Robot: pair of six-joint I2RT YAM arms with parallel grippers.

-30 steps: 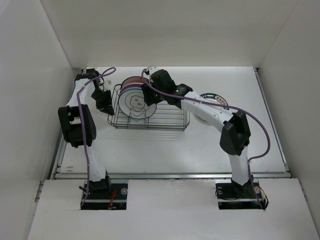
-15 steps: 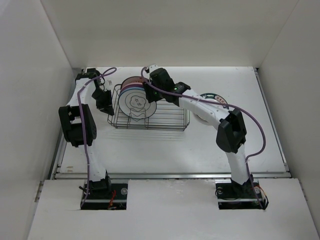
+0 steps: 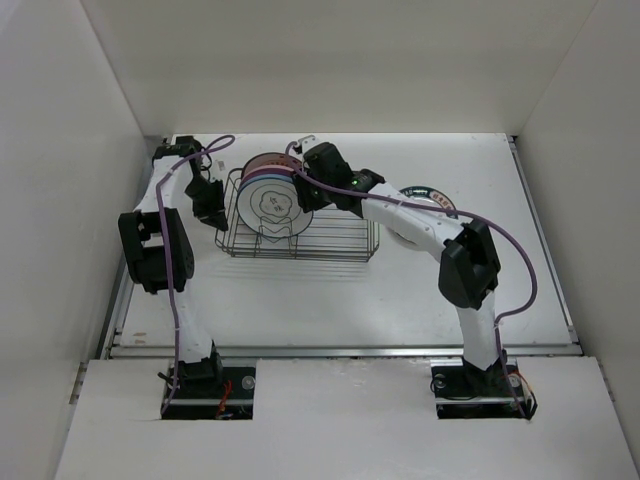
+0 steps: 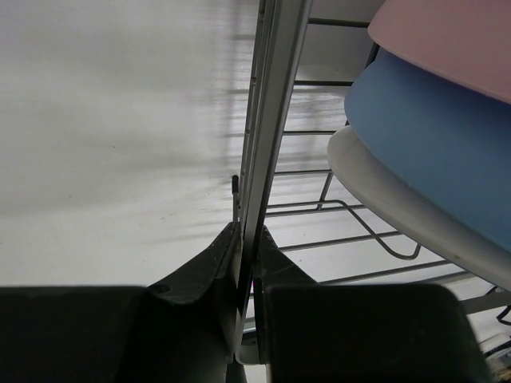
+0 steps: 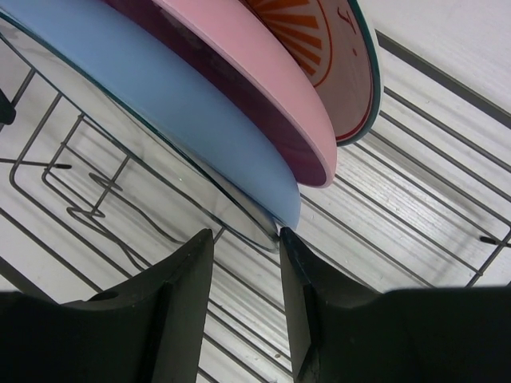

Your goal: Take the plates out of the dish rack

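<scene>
The right arm is fidgeting: over the last second its elbow swings in and back out, while the right gripper barely shifts at the edge of the plates. That reads as fine alignment, not a lift. Nothing has left the dish rack in that time, and the rack itself has not budged on the table. In the right wrist view the fingers are spread apart, straddling the thin lower rim of the front white plate, with the blue plate, the pink plate and the orange-centred plate stacked behind it. The rim sits in the gap, not yet pinched. Over on the far side, the left gripper is clenched on the rack's end wall, just as it was, bracing the basket. All four plates stand upright at the rack's left end; a teal-rimmed plate already lies flat on the table to the right. My read: the squeeze on that front plate is next.
</scene>
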